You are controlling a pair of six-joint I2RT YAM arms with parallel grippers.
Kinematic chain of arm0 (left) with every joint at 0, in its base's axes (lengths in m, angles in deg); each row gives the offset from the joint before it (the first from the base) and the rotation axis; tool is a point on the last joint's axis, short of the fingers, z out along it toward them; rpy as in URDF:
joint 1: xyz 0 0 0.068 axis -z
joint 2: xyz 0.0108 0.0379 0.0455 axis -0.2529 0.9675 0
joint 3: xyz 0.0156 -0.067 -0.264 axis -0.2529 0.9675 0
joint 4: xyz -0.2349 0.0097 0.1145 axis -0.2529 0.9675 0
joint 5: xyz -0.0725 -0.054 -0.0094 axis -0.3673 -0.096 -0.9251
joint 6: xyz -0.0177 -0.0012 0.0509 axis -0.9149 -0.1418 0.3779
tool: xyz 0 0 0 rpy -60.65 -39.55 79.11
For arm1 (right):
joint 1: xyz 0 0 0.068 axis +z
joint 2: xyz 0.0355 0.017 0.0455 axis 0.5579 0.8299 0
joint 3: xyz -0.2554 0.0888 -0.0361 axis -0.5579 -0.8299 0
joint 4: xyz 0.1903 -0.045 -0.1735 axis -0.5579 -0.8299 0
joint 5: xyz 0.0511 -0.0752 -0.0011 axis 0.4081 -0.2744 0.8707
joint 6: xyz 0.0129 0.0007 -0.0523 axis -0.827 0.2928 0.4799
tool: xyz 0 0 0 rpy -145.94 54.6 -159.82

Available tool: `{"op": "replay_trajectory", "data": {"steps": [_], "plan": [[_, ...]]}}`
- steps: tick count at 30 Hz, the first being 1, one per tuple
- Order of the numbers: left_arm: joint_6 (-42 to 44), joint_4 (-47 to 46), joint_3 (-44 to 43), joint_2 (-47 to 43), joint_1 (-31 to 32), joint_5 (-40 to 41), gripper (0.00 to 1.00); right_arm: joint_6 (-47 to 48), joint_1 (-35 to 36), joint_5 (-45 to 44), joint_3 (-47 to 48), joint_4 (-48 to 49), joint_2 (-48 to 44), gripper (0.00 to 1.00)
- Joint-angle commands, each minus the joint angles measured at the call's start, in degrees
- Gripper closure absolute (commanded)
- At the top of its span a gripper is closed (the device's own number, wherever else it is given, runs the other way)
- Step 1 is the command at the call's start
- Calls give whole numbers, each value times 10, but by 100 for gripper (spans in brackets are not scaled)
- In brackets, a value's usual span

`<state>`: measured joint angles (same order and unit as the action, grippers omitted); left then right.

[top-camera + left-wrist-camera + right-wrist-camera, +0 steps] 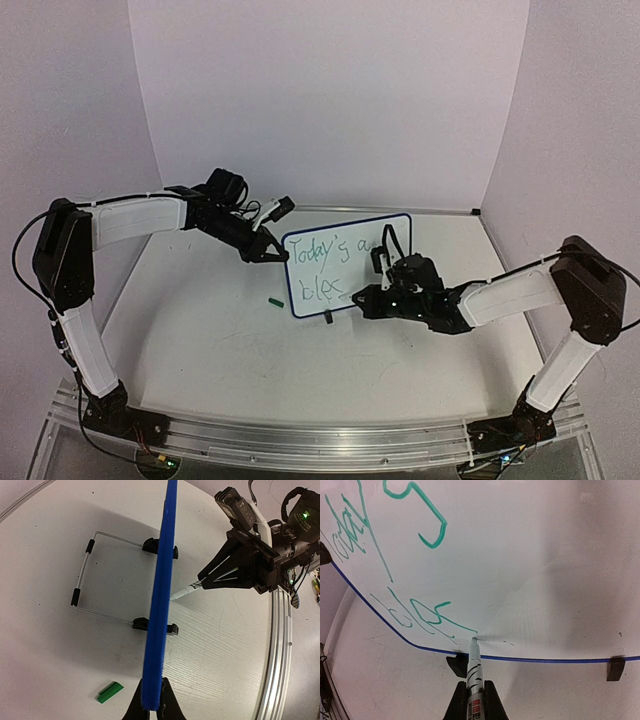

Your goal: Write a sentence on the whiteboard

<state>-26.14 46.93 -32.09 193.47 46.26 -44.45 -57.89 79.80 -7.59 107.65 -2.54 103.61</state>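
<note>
**Marker tip on board; second line part-written**

The right gripper (475,702) is pressed together on the marker (473,672). Its tip touches the whiteboard (530,555) at the end of the lower line of the sentence (328,255). The left gripper (151,707) pinches the board's left edge. The board stands mid-table, propped on its wire stand (82,575), with a green cap (110,691) lying near its foot.

Assessment: the board is light, stiff and smooth-faced, so it is liable to slide or tip under pen pressure. Grip it at the rim, clear of wet ink.
</note>
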Motion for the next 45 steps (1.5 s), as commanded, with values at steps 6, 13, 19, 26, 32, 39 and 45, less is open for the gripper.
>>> {"op": "replay_trajectory", "data": {"steps": [6,13,19,26,32,39,45], "plan": [[19,14,-3,-19,2,27,100,-6,-3,28,18,47,-12,100],[19,13,-3,-22,2,26,100,-23,-3,15,-29,82,-76,100],[18,14,-2,-23,2,27,100,-27,-9,-10,-44,72,-80,100],[18,13,-2,-20,2,27,100,-30,-19,-16,-33,70,-60,100],[18,13,-2,-20,2,27,100,-29,-30,-15,-23,70,-49,100],[19,13,-2,-20,2,28,100,-14,-33,-5,-7,70,-39,100],[19,14,-2,-20,2,28,100,-9,-33,24,3,59,-15,100]]}}
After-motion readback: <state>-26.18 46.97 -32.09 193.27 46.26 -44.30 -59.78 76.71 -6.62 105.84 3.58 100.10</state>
